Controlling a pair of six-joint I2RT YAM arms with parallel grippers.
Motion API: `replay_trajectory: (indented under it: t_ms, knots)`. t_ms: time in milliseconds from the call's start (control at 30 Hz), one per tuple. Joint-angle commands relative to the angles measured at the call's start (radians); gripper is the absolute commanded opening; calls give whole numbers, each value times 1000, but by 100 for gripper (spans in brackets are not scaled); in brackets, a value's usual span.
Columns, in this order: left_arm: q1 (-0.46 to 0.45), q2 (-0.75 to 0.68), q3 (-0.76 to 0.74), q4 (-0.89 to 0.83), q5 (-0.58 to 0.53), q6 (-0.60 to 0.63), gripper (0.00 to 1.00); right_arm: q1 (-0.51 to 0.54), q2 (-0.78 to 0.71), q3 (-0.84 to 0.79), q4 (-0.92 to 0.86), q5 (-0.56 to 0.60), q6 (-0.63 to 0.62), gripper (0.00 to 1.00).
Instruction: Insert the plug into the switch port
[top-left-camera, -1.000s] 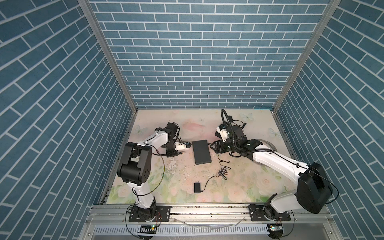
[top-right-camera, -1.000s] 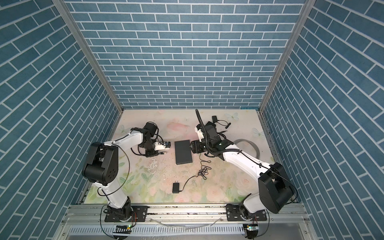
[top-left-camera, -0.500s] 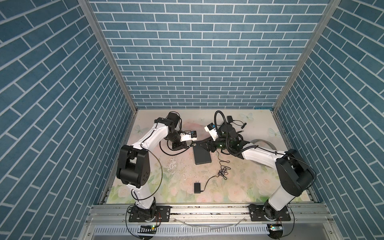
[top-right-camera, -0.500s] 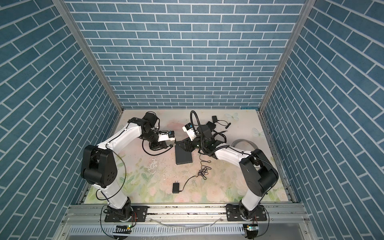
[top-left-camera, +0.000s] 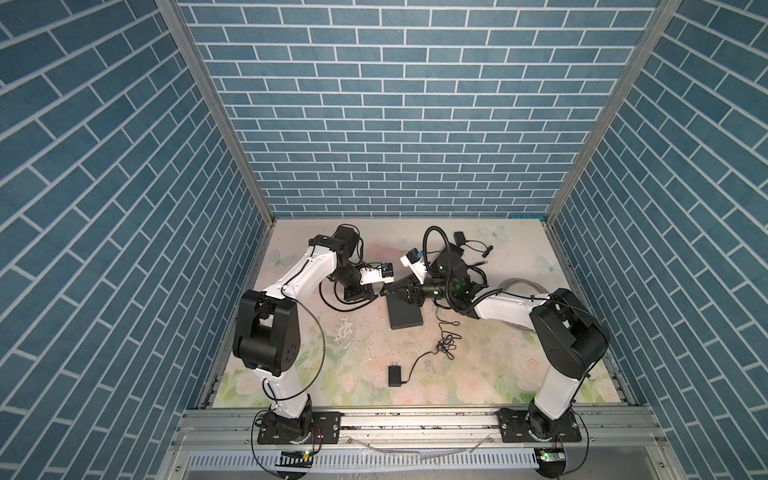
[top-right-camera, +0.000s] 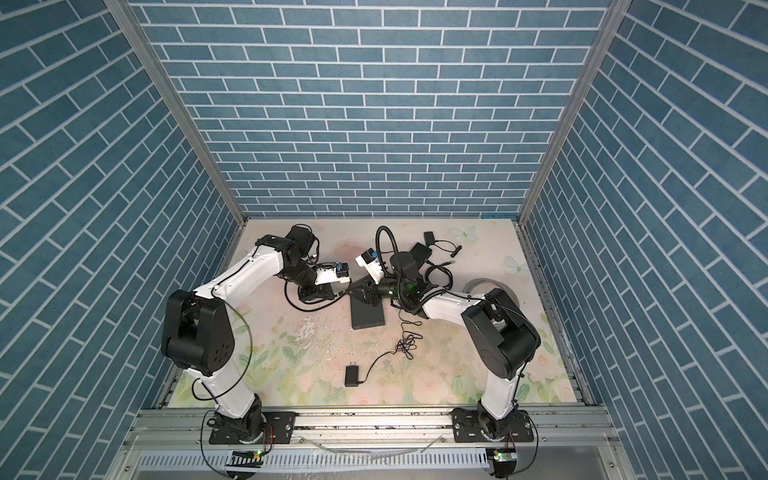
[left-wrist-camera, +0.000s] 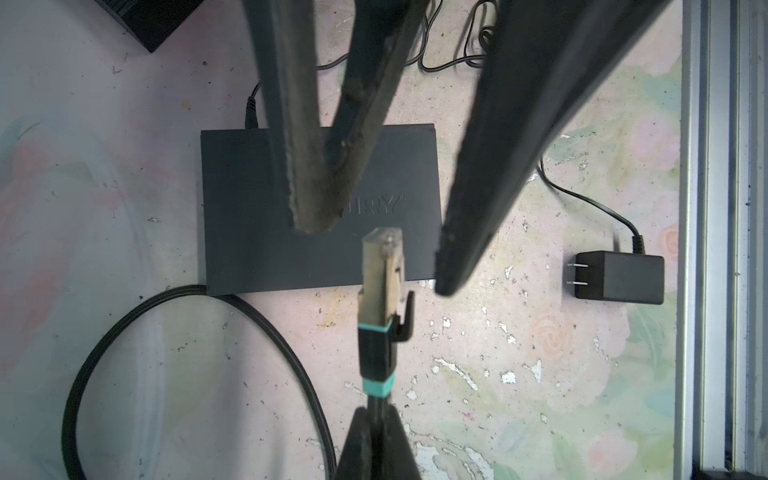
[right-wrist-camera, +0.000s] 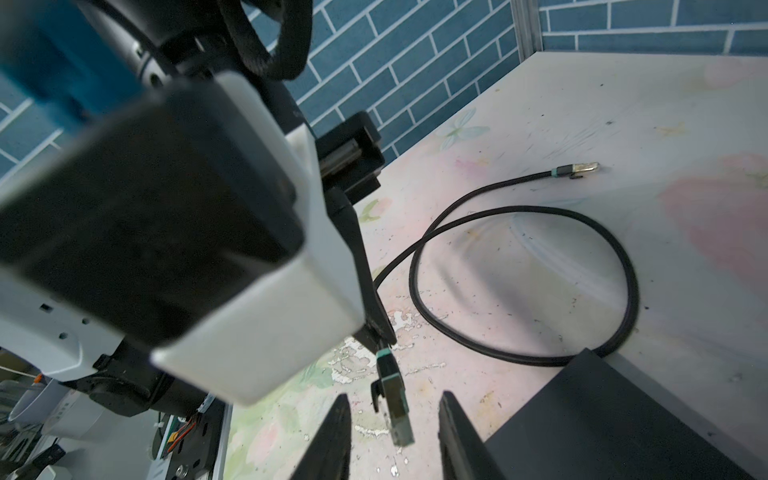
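My left gripper (left-wrist-camera: 376, 440) is shut on the black cable just behind the plug (left-wrist-camera: 382, 266), which sticks out ahead of it, clear-tipped with teal bands. My right gripper (right-wrist-camera: 395, 398) is open, a finger on each side of the plug (right-wrist-camera: 392, 386) with a gap on both sides. The black switch (left-wrist-camera: 241, 216) lies flat on the table below and beyond the plug. In both top views the grippers (top-left-camera: 380, 294) (top-right-camera: 357, 291) meet over the switch's (top-left-camera: 405, 318) far end. Its port is too small to make out.
The held cable loops on the table (right-wrist-camera: 623, 291) to a second loose plug (right-wrist-camera: 577, 169). A black power adapter (top-left-camera: 394, 376) with thin wire lies near the front. Small black devices (top-left-camera: 459, 240) sit at the back, a grey cable coil (top-left-camera: 519, 282) at the right.
My left gripper has lifted the plug and carried it right to the switch's far end. My right gripper has swung left to meet it, and its jaws have narrowed around the plug.
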Motion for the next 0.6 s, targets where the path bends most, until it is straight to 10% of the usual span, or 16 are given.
replay_trajectory:
  t_ms: [0, 567]
  knots:
    - [0, -5, 25, -22, 12, 2, 0, 18, 23, 33, -2, -32, -30, 32]
    - [-1, -5, 26, -49, -3, 7, 0, 39, 56, 79, 4, -24, -34, 26]
